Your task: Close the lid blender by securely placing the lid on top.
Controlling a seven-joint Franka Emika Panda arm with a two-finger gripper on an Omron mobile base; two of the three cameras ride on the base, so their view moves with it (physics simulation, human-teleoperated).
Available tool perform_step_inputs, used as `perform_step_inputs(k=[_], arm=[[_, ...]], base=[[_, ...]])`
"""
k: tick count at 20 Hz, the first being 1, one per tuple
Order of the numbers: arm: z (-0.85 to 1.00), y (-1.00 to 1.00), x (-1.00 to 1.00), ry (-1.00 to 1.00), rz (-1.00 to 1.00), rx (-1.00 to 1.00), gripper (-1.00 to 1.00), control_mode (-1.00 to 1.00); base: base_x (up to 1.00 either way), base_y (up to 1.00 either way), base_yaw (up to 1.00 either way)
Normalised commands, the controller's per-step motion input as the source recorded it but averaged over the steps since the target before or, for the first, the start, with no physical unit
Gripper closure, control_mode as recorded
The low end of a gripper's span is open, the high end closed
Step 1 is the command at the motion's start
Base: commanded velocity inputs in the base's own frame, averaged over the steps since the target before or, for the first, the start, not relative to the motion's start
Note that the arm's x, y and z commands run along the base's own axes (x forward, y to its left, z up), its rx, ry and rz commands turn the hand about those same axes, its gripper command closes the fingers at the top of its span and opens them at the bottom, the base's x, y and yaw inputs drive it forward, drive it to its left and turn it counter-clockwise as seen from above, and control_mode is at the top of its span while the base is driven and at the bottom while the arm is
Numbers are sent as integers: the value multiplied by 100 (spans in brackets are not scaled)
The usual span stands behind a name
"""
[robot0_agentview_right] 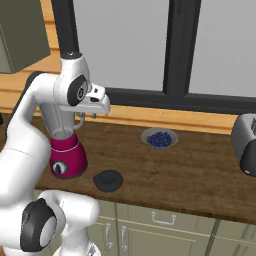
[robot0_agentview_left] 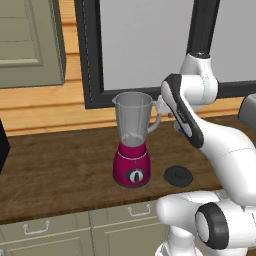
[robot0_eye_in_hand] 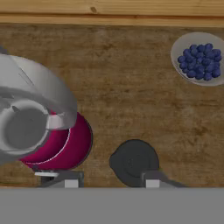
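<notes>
lid (robot0_agentview_left: 178, 175) lies flat on the wooden counter (robot0_agentview_left: 65, 175), just beside the blender (robot0_agentview_left: 132, 140) on its right, knob up, not yet touched. in the right base view the lid (robot0_agentview_right: 108, 180) sits near the counter's front edge, with the bowl of blueberries (robot0_agentview_right: 159, 138) well apart behind it and a toaster (robot0_agentview_right: 246, 145) off at the far end.

my pincer (robot0_eye_in_hand: 105, 180) hangs high above all this, looking straight down; its two tips frame the gap between the blender's magenta base and the lid (robot0_eye_in_hand: 133, 162), one tip just overlapping the lid's edge as i see it. the jaws are wide open with nothing between them, so i hold nothing.

the blender jar stands upright and open-mouthed, its handle to the right, empty as far as i can tell.

by my judgement the task has barely begun: this is the approach before the pick. next i need to keep the jaws open, shift over so the lid's raised knob sits between them, then come down and close on that knob. after that the lid must go up over the jar's rim and settle squarely on the mouth. the risk i see is nudging the jar or its handle while descending so near it.
</notes>
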Motion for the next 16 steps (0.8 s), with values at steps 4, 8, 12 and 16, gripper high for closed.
perform_step_inputs(k=[4,8,12,16], arm=[[-1,-15,-28,-2,-4,3,-100,-100],[-18,-69,-71,0,-20,9,-100,-100],[-48,-66,-48,4,-22,4,-100,-100],[-76,-18,-22,12,-20,1,-100,-100]], base=[[0,0,0],[0,0,0],[0,0,0],[0,0,0]])
